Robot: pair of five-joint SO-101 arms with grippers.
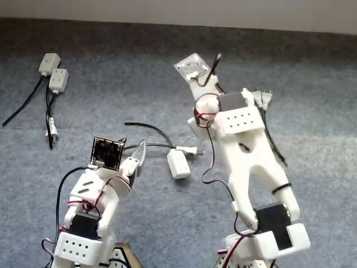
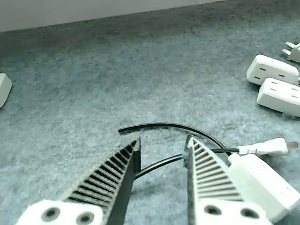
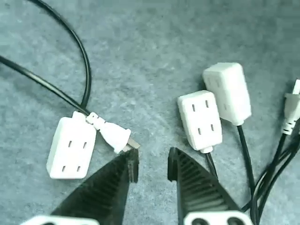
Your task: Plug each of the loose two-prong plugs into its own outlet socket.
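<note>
Black cord (image 2: 159, 164) under left gripper (image 2: 162, 147)

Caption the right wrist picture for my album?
Open right gripper hovers by a loose white plug, three outlet sockets nearby.

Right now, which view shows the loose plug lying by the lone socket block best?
The right wrist view: the plug lies close and whole, body and prong tips clear, beside the socket block. The left wrist view shows it side-on; the high view shows it small.
</note>
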